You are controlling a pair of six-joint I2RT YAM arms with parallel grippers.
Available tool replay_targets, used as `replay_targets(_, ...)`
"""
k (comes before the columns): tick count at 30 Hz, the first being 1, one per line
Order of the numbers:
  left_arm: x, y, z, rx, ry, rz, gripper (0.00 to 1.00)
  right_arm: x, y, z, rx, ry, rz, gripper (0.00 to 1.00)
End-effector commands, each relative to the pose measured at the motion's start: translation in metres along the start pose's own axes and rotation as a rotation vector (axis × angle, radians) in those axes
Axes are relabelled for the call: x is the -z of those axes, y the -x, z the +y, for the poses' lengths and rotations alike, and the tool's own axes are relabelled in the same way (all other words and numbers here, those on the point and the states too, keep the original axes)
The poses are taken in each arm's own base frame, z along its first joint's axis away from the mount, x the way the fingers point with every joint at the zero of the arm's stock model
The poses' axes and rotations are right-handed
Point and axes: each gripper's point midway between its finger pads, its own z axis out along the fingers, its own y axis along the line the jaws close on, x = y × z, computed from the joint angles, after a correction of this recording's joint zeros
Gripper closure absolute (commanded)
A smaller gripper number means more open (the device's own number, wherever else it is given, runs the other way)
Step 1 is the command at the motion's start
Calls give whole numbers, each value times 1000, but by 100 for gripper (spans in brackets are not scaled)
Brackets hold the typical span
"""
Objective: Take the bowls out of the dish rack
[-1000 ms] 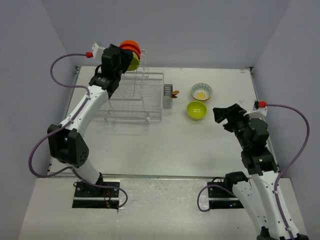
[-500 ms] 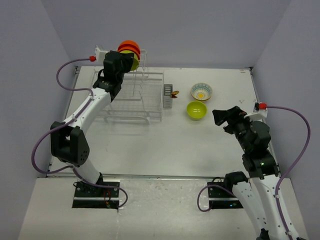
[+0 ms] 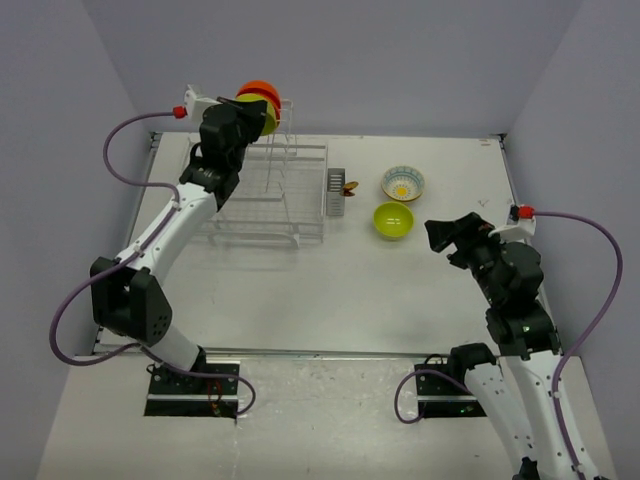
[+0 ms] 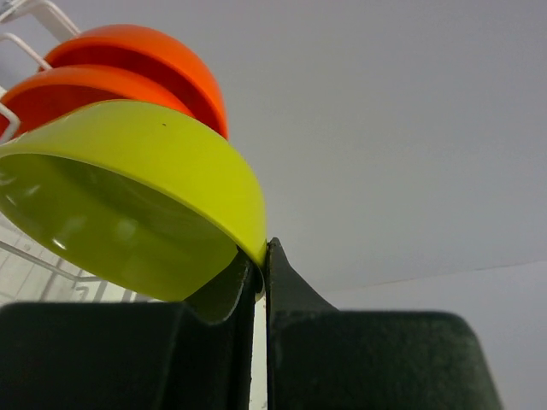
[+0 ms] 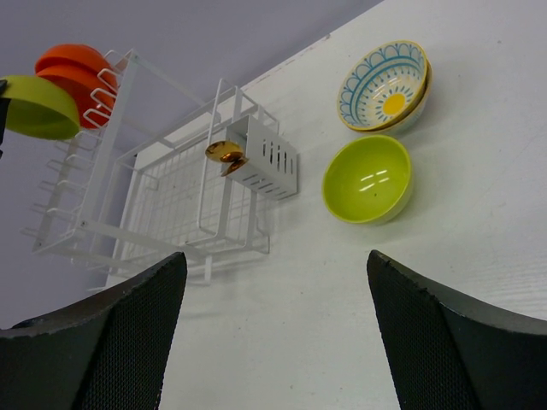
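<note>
Left gripper pinches a lime-green bowl by its rim to lift it from the far-left dish rack; right gripper hangs spread.

**Soft, even light**

Bright, diffuse light comes from above. The dish rack casts a faint shadow on the table just in front of it. Right of the rack, the lime-green bowl on the table carries white glints. At the rack's top, the held lime-green bowl shows a dull sheen, and the left gripper is soft-edged.
</note>
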Motion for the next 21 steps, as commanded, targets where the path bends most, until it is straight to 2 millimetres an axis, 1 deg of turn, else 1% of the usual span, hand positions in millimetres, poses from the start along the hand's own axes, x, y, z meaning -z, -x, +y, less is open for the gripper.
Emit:
replay_targets(1,31,28,-62,-10,-159,-80,100,9,18,17,14,49,-46,14)
replay_targets(4,39,23,-69,-18,-177,-53,100,10,21,19,16,53,-50,14)
replay_targets(6,44,16,-72,-39,-189,-24,100,10,22,20,16,53,-50,14)
replay_targets(8,55,4,-86,-75,-233,17,100,11,24,21,19,56,-54,14)
replay_targets(9,59,-3,-92,-145,-258,31,100,11,25,21,22,51,-58,14)
replay_targets(10,67,-24,-105,-199,-311,72,100,12,30,23,27,49,-68,14)
replay_targets(11,70,-45,-120,-349,-384,113,100,13,32,18,37,15,-73,14)
replay_targets(12,86,-51,-146,-404,-465,119,100,14,33,19,40,11,-66,13)
replay_targets(13,91,-98,-144,-502,-476,225,100,19,48,18,42,-23,-111,13)
replay_targets(14,106,-111,-170,-559,-568,266,100,21,48,13,49,-62,-105,13)
replay_targets(15,111,-131,-168,-673,-615,304,100,25,54,10,48,-90,-123,14)
replay_targets(16,120,-165,-154,-737,-638,404,100,31,67,7,47,-126,-171,14)
replay_targets(17,133,-186,-148,-779,-693,486,100,35,72,5,54,-145,-187,14)
replay_targets(18,137,-203,-127,-872,-697,541,100,39,78,5,61,-155,-209,12)
replay_targets(19,150,-220,-118,-916,-723,585,100,43,86,7,69,-162,-234,11)
replay_targets(20,156,-231,-106,-998,-760,609,100,45,88,5,86,-180,-230,11)
replay_targets(21,164,-241,-94,-1042,-782,641,100,42,89,3,95,-199,-218,10)
